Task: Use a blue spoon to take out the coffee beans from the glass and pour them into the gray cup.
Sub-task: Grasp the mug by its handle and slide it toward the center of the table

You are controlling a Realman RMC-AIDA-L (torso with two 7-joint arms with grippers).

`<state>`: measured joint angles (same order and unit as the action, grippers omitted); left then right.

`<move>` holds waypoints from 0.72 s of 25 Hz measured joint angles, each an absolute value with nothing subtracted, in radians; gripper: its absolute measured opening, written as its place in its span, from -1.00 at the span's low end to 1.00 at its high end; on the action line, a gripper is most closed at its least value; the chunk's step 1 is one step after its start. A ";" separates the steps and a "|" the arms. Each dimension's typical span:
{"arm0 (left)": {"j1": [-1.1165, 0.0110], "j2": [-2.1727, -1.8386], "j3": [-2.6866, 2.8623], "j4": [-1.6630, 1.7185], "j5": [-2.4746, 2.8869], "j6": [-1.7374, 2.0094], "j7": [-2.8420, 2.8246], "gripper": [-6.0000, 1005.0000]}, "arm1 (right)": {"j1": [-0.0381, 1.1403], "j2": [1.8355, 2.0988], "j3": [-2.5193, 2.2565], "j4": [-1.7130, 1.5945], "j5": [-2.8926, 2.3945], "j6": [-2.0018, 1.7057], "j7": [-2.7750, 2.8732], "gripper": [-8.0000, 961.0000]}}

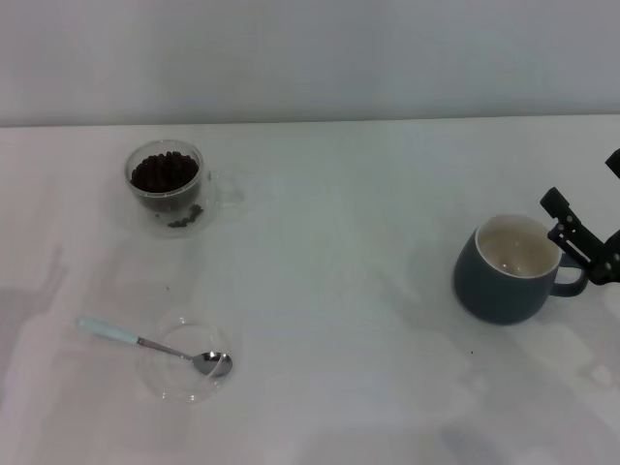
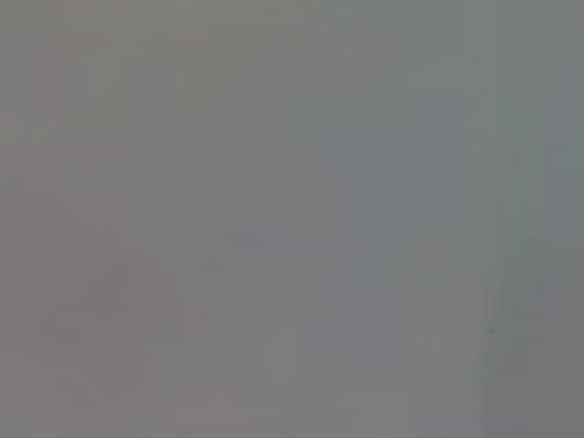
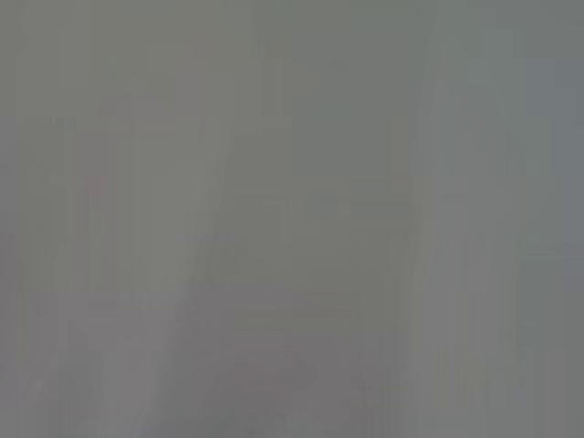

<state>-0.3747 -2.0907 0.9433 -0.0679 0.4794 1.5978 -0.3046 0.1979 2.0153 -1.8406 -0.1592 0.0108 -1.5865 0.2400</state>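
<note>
The glass [image 1: 170, 189] stands at the far left of the table, full of coffee beans [image 1: 164, 172]. The blue spoon [image 1: 145, 343] lies near the front left, its pale handle pointing left and its metal bowl resting on a flat clear round dish [image 1: 182, 383]. The gray cup [image 1: 510, 268] stands upright at the right with its cream inside showing no beans and its handle to the right. My right gripper [image 1: 570, 229] is at the cup's right side, close to the rim and handle. My left gripper is out of view. Both wrist views show only plain grey.
The white table [image 1: 339, 291] runs back to a pale wall [image 1: 310, 58]. Open surface lies between the glass, the dish and the cup.
</note>
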 joint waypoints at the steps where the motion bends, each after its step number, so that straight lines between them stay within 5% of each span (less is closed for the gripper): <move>1: -0.375 -2.091 0.942 -0.068 0.479 1.601 -0.310 0.77 | 0.198 2.015 -1.841 -0.158 0.011 -1.588 0.242 0.82; 18: -0.371 -2.088 0.938 -0.067 0.471 1.598 -0.313 0.77 | 0.167 2.009 -1.819 -0.094 0.031 -1.605 0.271 0.82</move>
